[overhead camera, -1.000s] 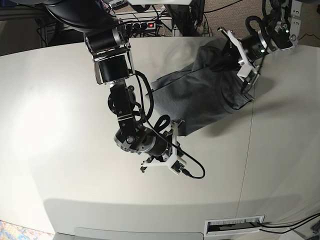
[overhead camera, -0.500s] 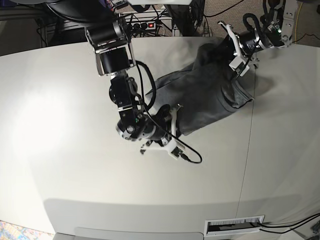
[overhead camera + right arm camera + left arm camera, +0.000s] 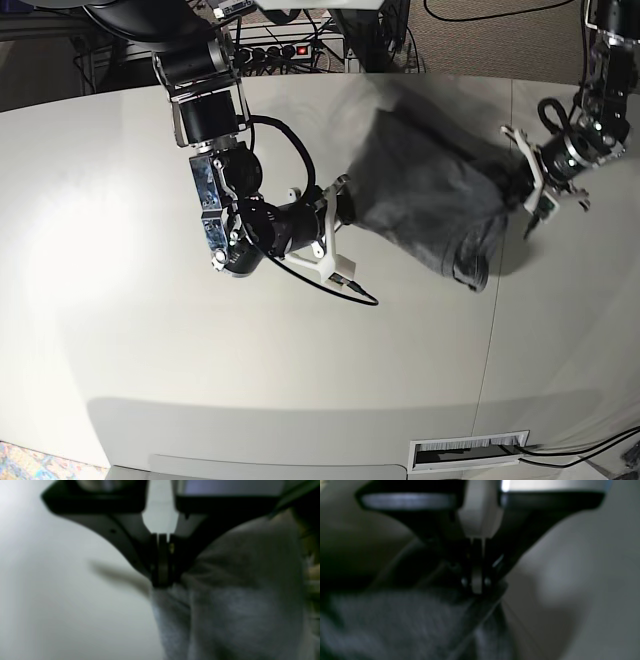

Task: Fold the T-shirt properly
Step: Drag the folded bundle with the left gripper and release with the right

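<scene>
T-shirt [image 3: 425, 190]: upper centre-right of the base view, lifted off the table [image 3: 130, 330] and hanging stretched between the two arms; a bunched fold droops at its lower right.
Left gripper [image 3: 477, 585]: jaws pressed together, pinching an edge of the grey cloth; at the right edge of the base view [image 3: 530, 195].
Right gripper [image 3: 162, 580]: jaws pressed together on a fold of cloth that hangs below them; left of the cloth in the base view [image 3: 340, 205].
Step in hand: likely carrying the shirt spread between both grips so it can be laid flat.
Doing it well: keep both pinches firm and the arms well apart so the cloth stays taut; lower both ends level, letting the drooping fold land first and smooth out, not pile up.
Risk: a slack side could crease under the rest.
Containers: none in view.
</scene>
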Available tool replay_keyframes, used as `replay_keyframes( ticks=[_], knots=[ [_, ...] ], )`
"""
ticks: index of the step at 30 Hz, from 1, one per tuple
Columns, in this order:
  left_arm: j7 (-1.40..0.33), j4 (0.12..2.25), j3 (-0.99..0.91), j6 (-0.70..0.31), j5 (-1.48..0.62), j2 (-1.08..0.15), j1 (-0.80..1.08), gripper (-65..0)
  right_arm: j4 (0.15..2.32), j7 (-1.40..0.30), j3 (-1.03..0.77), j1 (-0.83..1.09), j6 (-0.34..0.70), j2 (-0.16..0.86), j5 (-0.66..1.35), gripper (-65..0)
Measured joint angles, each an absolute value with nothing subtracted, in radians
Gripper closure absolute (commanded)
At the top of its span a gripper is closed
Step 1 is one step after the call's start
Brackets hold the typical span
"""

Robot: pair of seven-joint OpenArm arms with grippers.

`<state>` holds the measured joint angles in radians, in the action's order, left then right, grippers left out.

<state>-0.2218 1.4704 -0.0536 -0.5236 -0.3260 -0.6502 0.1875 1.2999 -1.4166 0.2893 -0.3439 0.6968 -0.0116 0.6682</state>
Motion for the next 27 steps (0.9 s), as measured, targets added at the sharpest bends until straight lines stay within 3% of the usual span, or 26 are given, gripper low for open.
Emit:
replay_keyframes(
  ticks=[7, 14, 19, 27],
  knots=[
    [-0.178, 1.264, -0.054, -0.583, -0.327, -0.611, -0.030, 0.0, 1.303, -1.414, 0.290, -0.308, 0.697, -0.012, 0.866, 0.0],
    [-0.163, 1.196, 0.039, -0.596, -0.326, -0.570, -0.201, 0.0, 1.303, -1.413, 0.290, -0.285, 0.697, -0.012, 0.971, 0.0],
    [-0.333, 1.250, 0.067, -0.641, -0.382, -0.573, -0.231, 0.0, 1.303, -1.414, 0.290, -0.285, 0.697, -0.003, 0.970, 0.0],
    [-0.616, 1.565, 0.065, -0.601, -0.788, -0.704, -0.145, 0.0, 1.303, -1.414, 0.290, -0.286, 0.697, 0.022, 0.966, 0.0]
  ],
)
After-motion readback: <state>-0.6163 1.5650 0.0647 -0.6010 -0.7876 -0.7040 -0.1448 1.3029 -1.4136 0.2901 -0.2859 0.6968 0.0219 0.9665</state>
